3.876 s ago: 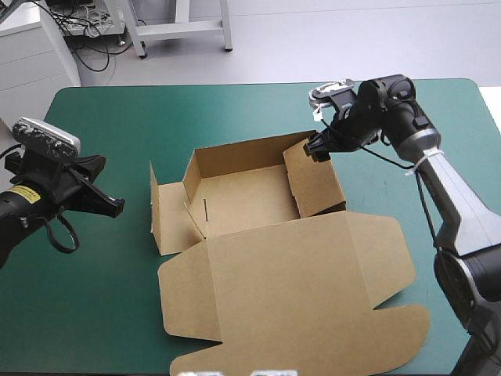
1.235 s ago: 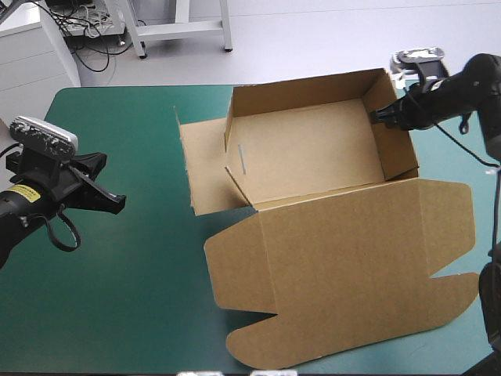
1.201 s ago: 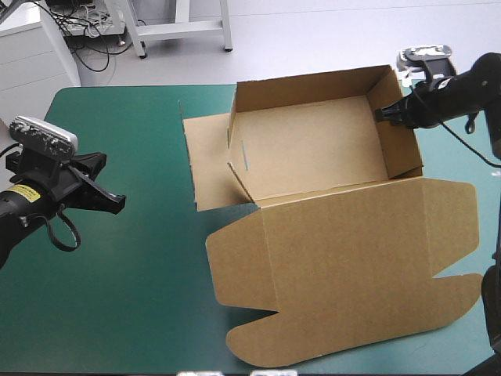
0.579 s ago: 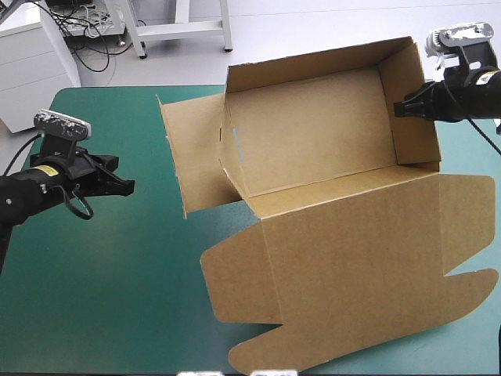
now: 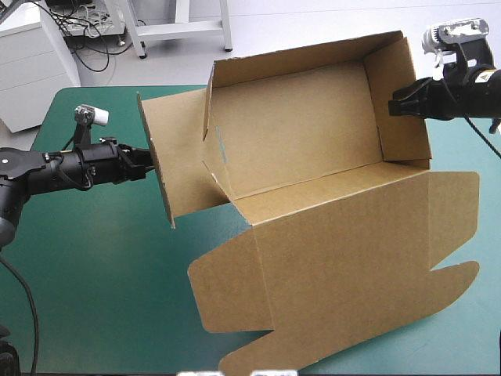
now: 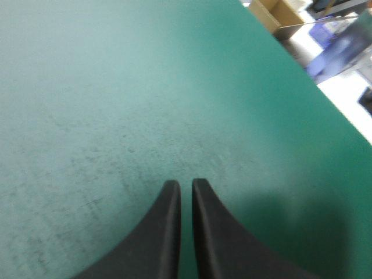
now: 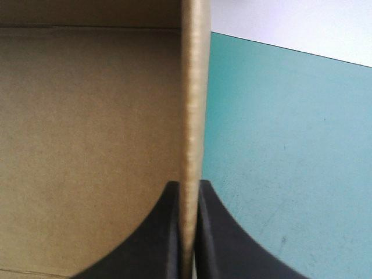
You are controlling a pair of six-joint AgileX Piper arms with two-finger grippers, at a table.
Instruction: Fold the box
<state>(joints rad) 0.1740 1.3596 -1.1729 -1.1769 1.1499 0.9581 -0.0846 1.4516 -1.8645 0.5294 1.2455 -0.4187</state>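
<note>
Moved in from the table's left since earlier, the left gripper is reaching the brown box at its left flap, fingers pressed together, while the right gripper is pinching the right wall, holding it tilted over the teal-green table.

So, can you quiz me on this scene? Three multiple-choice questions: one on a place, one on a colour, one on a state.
1. Where does the right tool grip the box? A) the lid's front edge B) its right wall C) its left flap
2. What colour is the table cover? A) teal-green B) red C) grey
3. How is the left tool? A) wide open B) clamped on the lid C) shut, holding nothing
Answers: 1 B, the wall's edge sits between its fingers in the right wrist view. 2 A, that colour surrounds the box. 3 C, its fingers meet over bare cover.
</note>
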